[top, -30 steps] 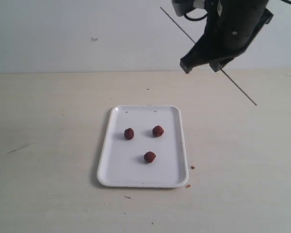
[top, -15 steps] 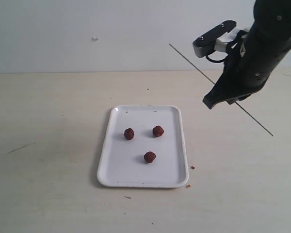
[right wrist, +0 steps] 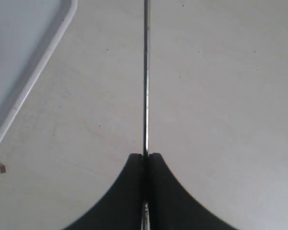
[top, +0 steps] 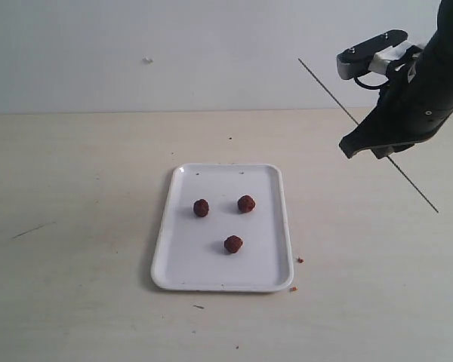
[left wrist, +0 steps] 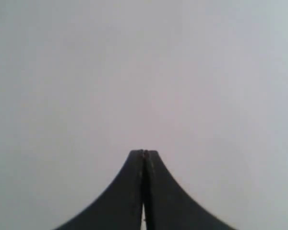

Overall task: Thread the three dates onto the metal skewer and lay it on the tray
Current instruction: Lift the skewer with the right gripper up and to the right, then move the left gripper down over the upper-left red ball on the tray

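Note:
Three dark reddish-brown dates (top: 201, 207) (top: 246, 203) (top: 232, 243) lie loose on the white tray (top: 160, 249) in the middle of the table. To the right of the tray and above the table, my right gripper (top: 362, 151) is shut on the thin metal skewer (top: 415, 188), which slants from upper left to lower right through the jaws. In the right wrist view the skewer (right wrist: 145, 72) runs straight out from the shut gripper (right wrist: 145, 155), beside the tray's rim (right wrist: 38, 67). My left gripper (left wrist: 144, 152) is shut and empty, facing a blank pale surface. It does not show in the exterior view.
Small brown crumbs (top: 300, 259) (top: 292, 288) lie on the table by the tray's near right corner, one crumb (right wrist: 2, 167) showing in the right wrist view. A pale wall (top: 136, 53) closes the back. A dark scratch (top: 30, 230) marks the table at left.
My right arm has carried the skewer to the right and downward, away from above the tray's far right corner. The dates and tray have not moved.

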Motion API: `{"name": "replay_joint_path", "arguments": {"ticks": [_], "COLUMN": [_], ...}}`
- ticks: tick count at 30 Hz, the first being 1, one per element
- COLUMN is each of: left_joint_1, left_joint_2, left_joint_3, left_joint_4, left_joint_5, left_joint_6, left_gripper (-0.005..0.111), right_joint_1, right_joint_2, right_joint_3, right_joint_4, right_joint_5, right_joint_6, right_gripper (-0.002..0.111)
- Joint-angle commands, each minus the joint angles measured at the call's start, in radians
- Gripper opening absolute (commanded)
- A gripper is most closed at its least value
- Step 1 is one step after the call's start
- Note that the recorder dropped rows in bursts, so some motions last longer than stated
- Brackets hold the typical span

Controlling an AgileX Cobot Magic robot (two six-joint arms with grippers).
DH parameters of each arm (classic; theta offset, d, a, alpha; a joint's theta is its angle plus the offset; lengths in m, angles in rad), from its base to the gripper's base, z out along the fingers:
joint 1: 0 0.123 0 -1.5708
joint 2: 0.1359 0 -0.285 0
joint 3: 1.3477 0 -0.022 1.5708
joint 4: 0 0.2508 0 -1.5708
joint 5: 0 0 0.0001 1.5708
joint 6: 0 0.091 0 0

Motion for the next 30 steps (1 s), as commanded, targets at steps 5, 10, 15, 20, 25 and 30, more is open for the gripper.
{"name": "replay_joint_path", "arguments": {"ticks": [5, 10, 15, 20, 25, 30], "left_joint_1": [0.002, 0.002, -0.053, -0.226, -0.386, -0.496], "left_joint_2": [0.152, 0.518, 0.947, 1.335, 1.665, 1.934], "left_joint_3": [-0.272, -0.609, -0.896, -1.100, -1.315, -1.572], "left_joint_4": [-0.215, -0.121, -0.153, -0.291, -0.303, -0.335], "left_joint_5": [-0.001, 0.366, 0.785, 1.016, 1.139, 1.364], "left_joint_6": [-0.052, -0.042, 0.073, 0.319, 0.455, 0.545], "left_gripper": [0.000, 0.000, 0.000, 0.000, 0.001, 0.022], "right_joint_1": [-0.006, -0.006, -0.006, -0.006, -0.006, -0.006], "right_joint_2": [-0.009, -0.009, -0.009, -0.009, -0.009, -0.009], "right_joint_3": [0.003, 0.003, 0.003, 0.003, 0.003, 0.003], "right_joint_4": [0.025, 0.053, 0.100, 0.139, 0.139, 0.139], "right_joint_5": [-0.024, -0.023, -0.023, -0.023, -0.015, -0.016], "right_joint_6": [-0.023, -0.061, -0.100, -0.151, -0.153, -0.157], "right_gripper": [0.000, 0.000, 0.000, 0.000, 0.000, 0.000]}}
